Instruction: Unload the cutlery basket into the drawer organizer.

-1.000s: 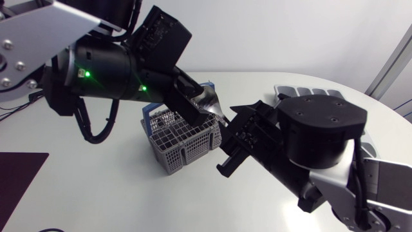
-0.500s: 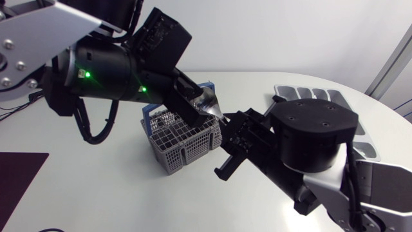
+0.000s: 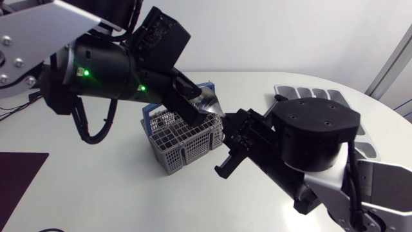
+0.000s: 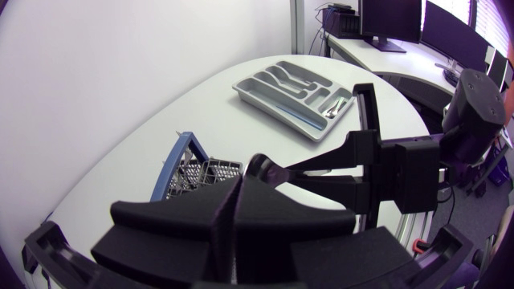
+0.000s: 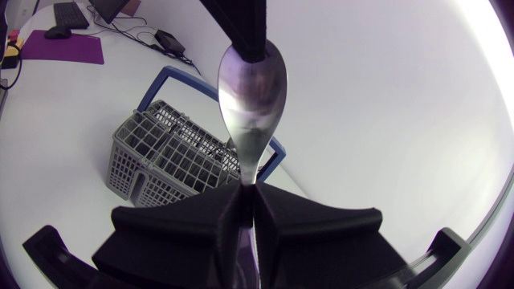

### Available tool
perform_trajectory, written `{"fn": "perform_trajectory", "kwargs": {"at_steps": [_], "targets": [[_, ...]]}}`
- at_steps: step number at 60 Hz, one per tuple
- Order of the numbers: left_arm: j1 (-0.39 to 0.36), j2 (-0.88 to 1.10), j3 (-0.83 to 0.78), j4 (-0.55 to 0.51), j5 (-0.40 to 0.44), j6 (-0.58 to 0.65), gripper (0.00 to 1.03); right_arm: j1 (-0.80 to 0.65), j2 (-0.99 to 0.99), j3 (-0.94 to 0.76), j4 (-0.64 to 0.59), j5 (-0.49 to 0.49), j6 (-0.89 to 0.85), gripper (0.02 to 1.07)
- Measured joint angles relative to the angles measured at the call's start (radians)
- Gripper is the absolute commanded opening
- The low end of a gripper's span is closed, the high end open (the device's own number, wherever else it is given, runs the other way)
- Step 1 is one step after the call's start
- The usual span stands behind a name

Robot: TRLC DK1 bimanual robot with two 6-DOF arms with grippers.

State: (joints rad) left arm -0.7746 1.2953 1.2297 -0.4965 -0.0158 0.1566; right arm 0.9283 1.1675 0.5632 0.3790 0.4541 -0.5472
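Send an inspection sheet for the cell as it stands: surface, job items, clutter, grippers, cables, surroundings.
surface: white table with a curved edge.
job's things: spoon held in the air near the cutlery basket; drawer organizer further off, some cutlery already in it.
clutter: dark mat on the left arm's side.
grippers: left gripper shut on the spoon's bowl; right gripper shut on its handle.
cables: black cable loop hanging under the left arm.
surroundings: desk with computer monitors in the background.
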Motion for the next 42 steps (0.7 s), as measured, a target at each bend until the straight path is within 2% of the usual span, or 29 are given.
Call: {"fn": "perform_trajectory", "kwargs": {"at_steps": [2, 3, 4, 5, 6, 9, 12, 13, 17, 25, 34, 42], "targets": [[0.000, 0.000, 0.000, -0.001, 0.000, 0.000, 0.20, 0.000, 0.000, 0.000, 0.000, 0.000, 0.000, 0.15], [0.000, 0.000, 0.000, -0.001, 0.000, 0.000, 0.29, 0.000, 0.000, 0.000, 0.000, 0.000, 0.000, 0.15], [0.000, 0.000, 0.000, -0.001, 0.000, 0.000, 0.30, 0.000, 0.000, 0.000, 0.000, 0.000, 0.000, 0.15], [0.000, 0.000, 0.000, -0.001, 0.000, 0.000, 0.37, 0.000, -0.001, -0.001, 0.000, 0.000, 0.000, 0.15], [0.000, 0.000, 0.000, -0.001, 0.000, 0.000, 0.38, 0.000, -0.002, -0.001, 0.000, 0.000, 0.000, 0.15], [0.000, 0.000, 0.001, 0.003, 0.003, 0.000, 0.52, 0.000, -0.004, -0.001, -0.003, -0.004, -0.001, 0.15], [0.000, 0.000, 0.006, 0.013, 0.004, 0.000, 0.60, 0.000, -0.008, -0.005, -0.009, -0.011, -0.001, 0.15], [0.000, 0.000, 0.008, 0.018, 0.004, 0.000, 0.68, 0.000, -0.010, -0.008, -0.011, -0.012, 0.000, 0.15], [0.000, 0.000, 0.019, 0.042, -0.001, 0.000, 0.79, -0.004, -0.026, -0.016, -0.030, -0.012, 0.000, 0.15], [0.002, -0.014, 0.023, 0.078, -0.041, 0.000, 0.91, -0.038, -0.057, -0.025, -0.061, -0.024, 0.000, 0.15], [0.029, -0.032, 0.023, 0.095, -0.046, 0.003, 0.94, -0.123, -0.082, -0.026, -0.103, -0.074, 0.017, 0.15], [0.071, -0.039, 0.022, 0.113, -0.046, 0.025, 0.94, -0.280, -0.093, -0.026, -0.156, -0.165, 0.062, 0.15]]}}
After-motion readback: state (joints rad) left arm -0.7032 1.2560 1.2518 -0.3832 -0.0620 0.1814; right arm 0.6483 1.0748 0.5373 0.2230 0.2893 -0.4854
